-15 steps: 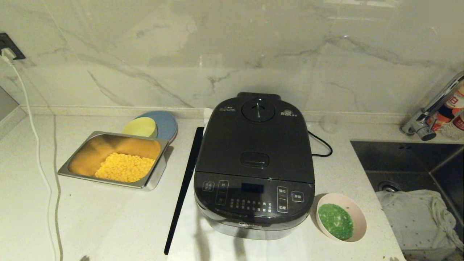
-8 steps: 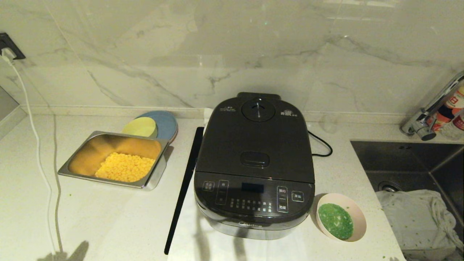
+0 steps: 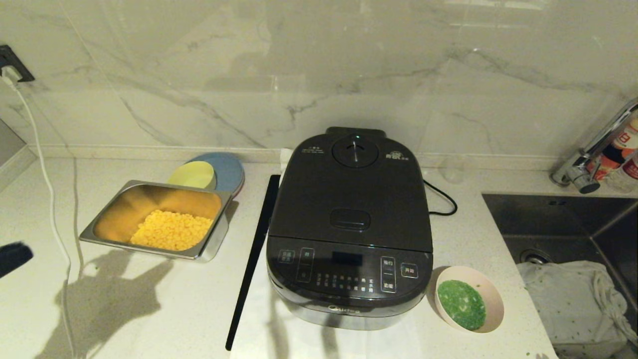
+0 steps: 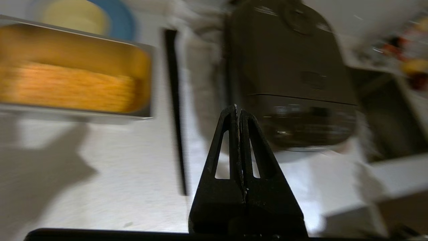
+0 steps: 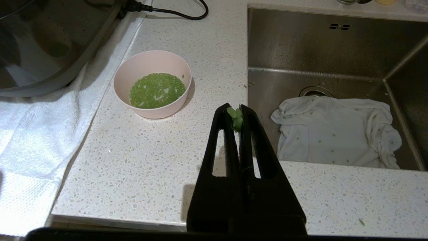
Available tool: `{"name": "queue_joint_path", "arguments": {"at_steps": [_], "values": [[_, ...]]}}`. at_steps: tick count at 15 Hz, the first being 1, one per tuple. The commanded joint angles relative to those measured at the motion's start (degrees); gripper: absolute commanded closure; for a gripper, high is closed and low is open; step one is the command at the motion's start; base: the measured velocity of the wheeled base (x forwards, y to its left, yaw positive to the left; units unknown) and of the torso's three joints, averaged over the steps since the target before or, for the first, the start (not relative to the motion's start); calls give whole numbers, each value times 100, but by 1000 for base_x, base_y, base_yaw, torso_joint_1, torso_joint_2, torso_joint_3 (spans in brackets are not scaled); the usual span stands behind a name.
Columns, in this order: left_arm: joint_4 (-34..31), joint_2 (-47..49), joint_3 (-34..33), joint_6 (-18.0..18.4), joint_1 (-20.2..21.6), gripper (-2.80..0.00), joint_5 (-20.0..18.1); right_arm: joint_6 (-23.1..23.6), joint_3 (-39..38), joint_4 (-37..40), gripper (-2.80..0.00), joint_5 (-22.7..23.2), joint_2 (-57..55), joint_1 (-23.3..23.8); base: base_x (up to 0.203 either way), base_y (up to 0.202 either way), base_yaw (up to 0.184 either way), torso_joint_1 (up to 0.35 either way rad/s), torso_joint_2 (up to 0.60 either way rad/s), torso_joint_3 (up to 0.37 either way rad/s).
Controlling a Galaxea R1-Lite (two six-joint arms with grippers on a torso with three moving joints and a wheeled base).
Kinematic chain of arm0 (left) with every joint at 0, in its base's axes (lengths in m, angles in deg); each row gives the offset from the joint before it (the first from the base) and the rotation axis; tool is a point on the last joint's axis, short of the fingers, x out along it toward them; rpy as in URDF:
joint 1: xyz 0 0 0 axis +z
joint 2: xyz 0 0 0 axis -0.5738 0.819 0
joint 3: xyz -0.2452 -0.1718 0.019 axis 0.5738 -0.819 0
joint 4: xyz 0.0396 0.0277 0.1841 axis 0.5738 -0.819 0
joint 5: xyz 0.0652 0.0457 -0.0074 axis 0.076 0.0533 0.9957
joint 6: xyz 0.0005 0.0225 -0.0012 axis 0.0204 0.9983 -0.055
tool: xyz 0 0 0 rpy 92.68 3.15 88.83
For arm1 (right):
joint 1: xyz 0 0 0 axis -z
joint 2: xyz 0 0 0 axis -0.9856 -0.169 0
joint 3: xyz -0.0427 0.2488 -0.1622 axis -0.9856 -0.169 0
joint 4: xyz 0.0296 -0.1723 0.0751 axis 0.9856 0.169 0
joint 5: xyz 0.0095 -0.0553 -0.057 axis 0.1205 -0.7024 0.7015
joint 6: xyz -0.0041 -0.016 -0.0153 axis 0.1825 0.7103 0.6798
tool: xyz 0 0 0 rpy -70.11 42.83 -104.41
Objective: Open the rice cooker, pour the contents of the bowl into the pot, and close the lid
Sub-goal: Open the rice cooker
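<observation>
The black rice cooker (image 3: 349, 234) stands mid-counter with its lid (image 3: 351, 199) closed, so the pot is hidden. The pink bowl (image 3: 493, 299) holding the chopped green contents (image 3: 461, 304) sits by the cooker's front right corner. My left gripper (image 3: 12, 257) shows at the head view's far left edge, high over the counter. In its wrist view the left gripper (image 4: 236, 108) is shut and empty, pointing toward the cooker (image 4: 287, 67). My right gripper (image 5: 235, 108) is shut, with a few green bits stuck between its tips. It hovers near the counter's front edge, short of the bowl (image 5: 152, 57).
A steel tray (image 3: 144, 248) of corn, a yellow bowl (image 3: 192, 174) and a blue plate (image 3: 229, 169) lie left of the cooker. A black strip (image 3: 251, 259) runs along its left side. The sink (image 3: 563, 219) with a white cloth (image 3: 573, 299) is at the right. A white cable (image 3: 50, 199) trails at the left.
My left gripper has come into the head view at the left edge, and its shadow has spread over the front left counter. Cooker and bowl have not moved.
</observation>
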Motion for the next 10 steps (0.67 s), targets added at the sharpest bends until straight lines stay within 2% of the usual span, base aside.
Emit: {"name": "queue_joint_path", "arguments": {"at_steps": [1,2,4,6,8,10], "values": [[-32,1356,494,-98,-158,0,-441,0,0,2,0,3,3,-1,0,0,0,0,0,0],[-27,1675,612,-125,-317,0,-536,0,0,2,0,3,3,-1,0,0,0,0,0,0],[-29,2222,943,-206,-929,0,-615,0,0,2,0,3,3,-1,0,0,0,0,0,0],[-12,2579,1188,-314,-1453,0,-549,0,0,2,0,3,3,-1,0,0,0,0,0,0],[64,2881,1245,-360,-2005,0,-133,0,0,2,0,3,3,-1,0,0,0,0,0,0],[377,3281,1310,-506,-2621,0,615,0,0,2,0,3,3,-1,0,0,0,0,0,0]]}}
